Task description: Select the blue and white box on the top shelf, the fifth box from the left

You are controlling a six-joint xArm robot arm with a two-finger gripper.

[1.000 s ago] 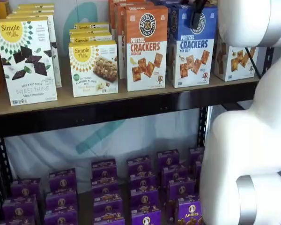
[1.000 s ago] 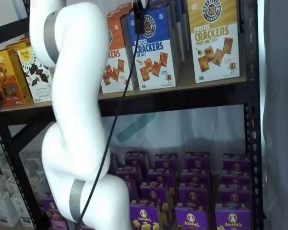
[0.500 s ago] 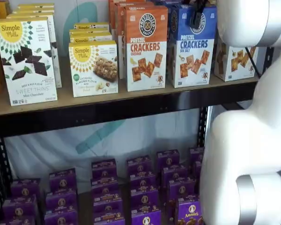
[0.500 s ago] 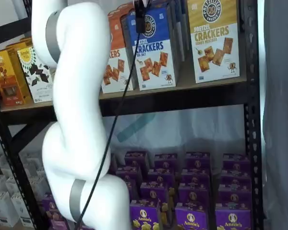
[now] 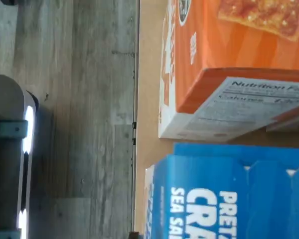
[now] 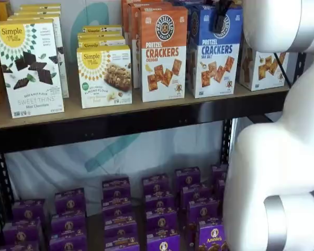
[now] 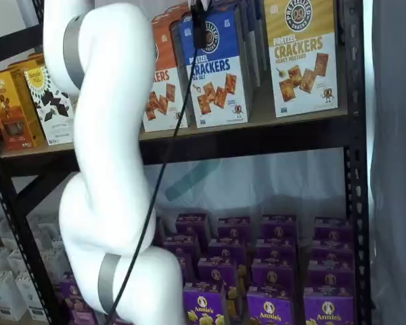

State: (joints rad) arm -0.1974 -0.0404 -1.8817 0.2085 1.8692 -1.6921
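the gripper (image 6: 220,20) hangs in front of the top of the blue box (image 6: 214,52), and i cannot tell if its black fingers are apart or together. the blue box stands on the top shelf (image 6: 120,112), right behind the gripper. an orange box (image 6: 163,52) stands just beside it.

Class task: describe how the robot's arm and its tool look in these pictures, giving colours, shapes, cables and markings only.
The arm is glossy white, built of thick rounded segments with grey metallic bands at the joints. A thin black cable runs along it in a shelf view. The tool shows only as a slim black piece at the top of both shelf views. No markings can be made out.
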